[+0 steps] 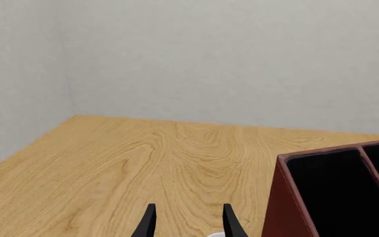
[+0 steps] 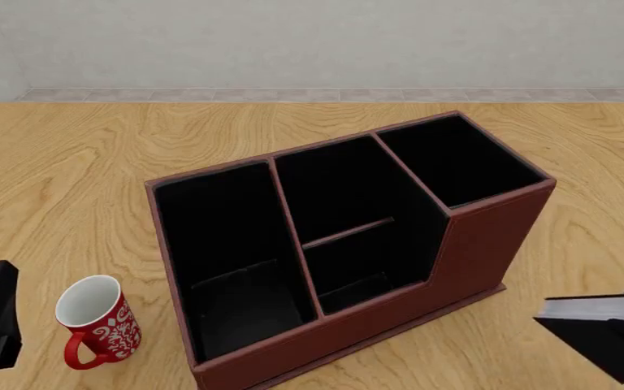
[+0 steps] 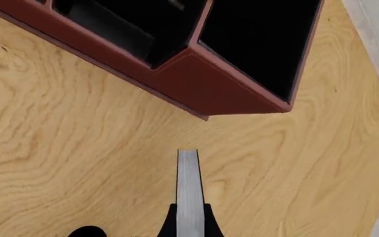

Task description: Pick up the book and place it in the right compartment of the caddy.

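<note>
Right jaws clamp book (image 3: 188, 187); left jaws apart; wood-grain table (image 2: 74, 179), pale wall (image 1: 209, 54).

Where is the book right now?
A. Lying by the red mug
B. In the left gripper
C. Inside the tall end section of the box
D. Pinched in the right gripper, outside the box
D: the right gripper pinches the book edge-on above the table, outside the box.

A red mug (image 2: 97, 323) with white patterning stood upright on the wooden bench (image 2: 74, 179), white inside, handle toward the near edge. Behind the bench ran a pale wall (image 2: 312, 41) with a tiled strip along its foot.
</note>
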Motion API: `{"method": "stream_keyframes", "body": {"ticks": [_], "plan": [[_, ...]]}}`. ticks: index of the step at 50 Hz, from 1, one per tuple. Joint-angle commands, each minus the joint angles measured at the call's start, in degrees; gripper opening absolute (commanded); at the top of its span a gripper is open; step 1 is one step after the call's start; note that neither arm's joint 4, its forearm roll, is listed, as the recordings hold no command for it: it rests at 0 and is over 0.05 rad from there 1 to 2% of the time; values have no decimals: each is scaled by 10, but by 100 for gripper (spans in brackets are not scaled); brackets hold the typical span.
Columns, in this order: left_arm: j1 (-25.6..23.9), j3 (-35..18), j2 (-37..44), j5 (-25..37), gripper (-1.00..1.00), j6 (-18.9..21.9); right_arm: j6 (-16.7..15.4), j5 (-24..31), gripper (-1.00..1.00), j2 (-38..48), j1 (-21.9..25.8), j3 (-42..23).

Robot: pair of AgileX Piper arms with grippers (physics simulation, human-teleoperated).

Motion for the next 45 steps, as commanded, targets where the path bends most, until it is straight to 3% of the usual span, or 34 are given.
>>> {"method": "stream_keyframes", "body": {"ticks": [1, 17, 30, 45], "plan": [[0, 0, 1, 0, 100, 0, 8, 16, -100, -4, -30, -59], [0, 2, 0, -2, 100, 0, 17, 16, -100, 9, -76, -113], [0, -1, -1, 2, 100, 0, -11, 16, -100, 24, -125, -169], [0, 1, 1, -3, 100, 0, -31, 16, -100, 57, -145, -252]]}}
